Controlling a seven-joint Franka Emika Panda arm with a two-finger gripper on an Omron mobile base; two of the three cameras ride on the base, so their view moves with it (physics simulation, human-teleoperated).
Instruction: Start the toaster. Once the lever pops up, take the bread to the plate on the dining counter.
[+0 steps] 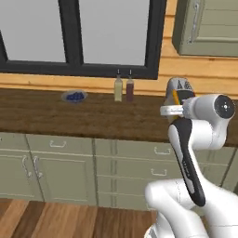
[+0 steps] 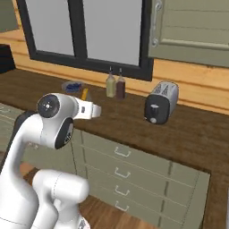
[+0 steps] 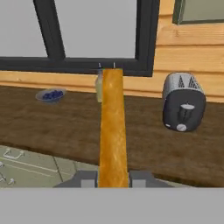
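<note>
The long brown wood-grain worktop (image 2: pixel 188 129) with olive drawer fronts carries the small rounded silver-grey toaster (image 2: pixel 161 103). Its black end face turns toward the robot, so the pale lever (image 3: pixel 187 106) sits above the round knob (image 3: pixel 181 127) within plain reach. The toaster's slots look empty — the orange-brown crusted bread slice (image 3: pixel 113 127) is already out, held edge-on and upright. In the hand view the toaster lies at about 2 o'clock from the slice. The white arm bends up and forward at counter height. The gripper (image 3: pixel 113 178) has its 2 dark fingers clamped on the slice's lower edge — ready, I judge, for carrying.
</note>
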